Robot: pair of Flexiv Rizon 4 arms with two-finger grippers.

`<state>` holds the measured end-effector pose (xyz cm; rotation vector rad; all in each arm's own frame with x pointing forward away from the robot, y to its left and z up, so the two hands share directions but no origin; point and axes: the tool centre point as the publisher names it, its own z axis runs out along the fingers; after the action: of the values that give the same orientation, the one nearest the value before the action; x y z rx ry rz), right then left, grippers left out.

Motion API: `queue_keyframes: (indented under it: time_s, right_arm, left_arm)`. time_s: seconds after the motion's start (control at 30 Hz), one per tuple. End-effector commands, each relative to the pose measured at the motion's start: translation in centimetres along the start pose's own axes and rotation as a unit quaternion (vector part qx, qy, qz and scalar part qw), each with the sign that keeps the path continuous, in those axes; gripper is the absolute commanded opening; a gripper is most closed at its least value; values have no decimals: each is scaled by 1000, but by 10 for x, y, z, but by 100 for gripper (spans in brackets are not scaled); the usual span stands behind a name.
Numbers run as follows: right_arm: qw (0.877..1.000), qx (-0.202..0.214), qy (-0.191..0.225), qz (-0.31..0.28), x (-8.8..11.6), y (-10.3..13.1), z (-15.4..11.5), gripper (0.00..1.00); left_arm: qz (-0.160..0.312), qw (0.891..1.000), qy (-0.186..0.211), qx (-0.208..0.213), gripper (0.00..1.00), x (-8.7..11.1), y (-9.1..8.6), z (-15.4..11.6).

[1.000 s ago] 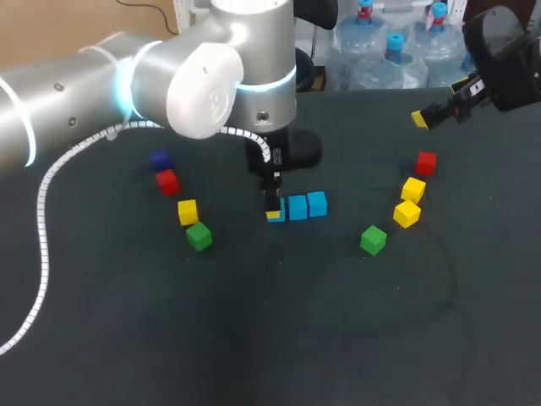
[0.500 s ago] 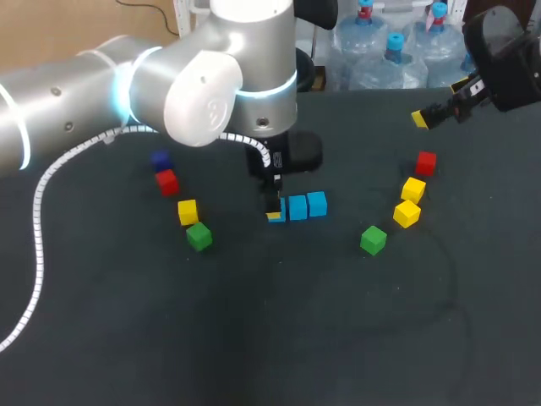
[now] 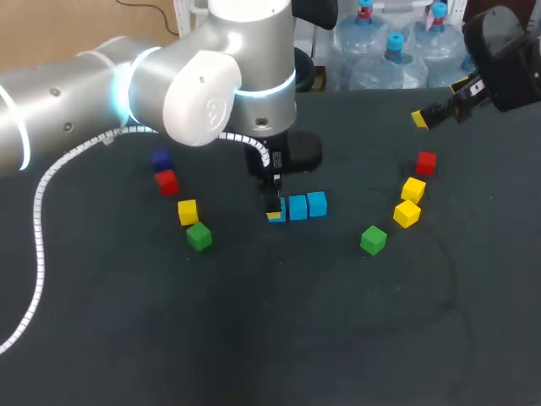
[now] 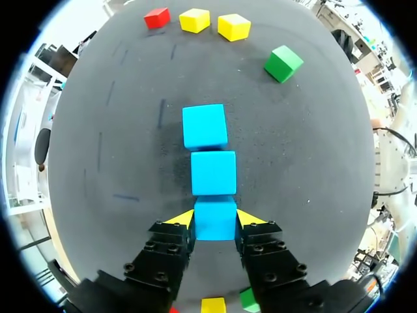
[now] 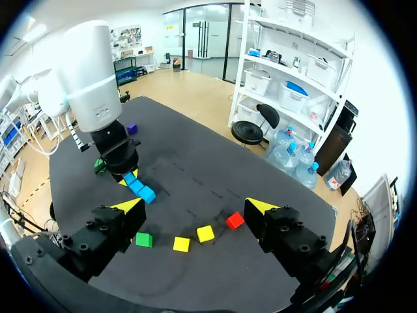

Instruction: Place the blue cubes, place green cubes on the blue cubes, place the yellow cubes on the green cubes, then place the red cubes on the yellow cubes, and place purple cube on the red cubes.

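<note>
Little changed since earlier: still pinching blue cube at row's 9 o'clock end with left gripper; keeping right gripper spread.

L arm overhangs table ctr, blocks blue cube row from behind. L gripper tips tight on both sides of near blue cube. Wide free lane in front, btwn left green cube & right green cube. R gripper well clear, far corner.
</note>
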<state>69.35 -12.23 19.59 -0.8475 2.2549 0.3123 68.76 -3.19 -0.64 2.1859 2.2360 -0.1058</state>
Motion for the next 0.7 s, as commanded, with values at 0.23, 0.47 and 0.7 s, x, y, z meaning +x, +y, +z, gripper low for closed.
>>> queue_keyframes:
  time_s: [0.23, 0.47, 0.7]
  right_arm:
    - [1000, 6, -2, 1, 1, 2, 1, 100]
    - [1000, 6, -2, 1, 1, 2, 1, 100]
    - [1000, 6, -2, 1, 1, 2, 1, 100]
  left_arm:
    - [2, 1000, -1, 0, 0, -3, 3, 3]
    - [1, 1000, -1, -1, 0, -3, 3, 1]
    - [3, 1000, -2, 2, 0, -3, 3, 2]
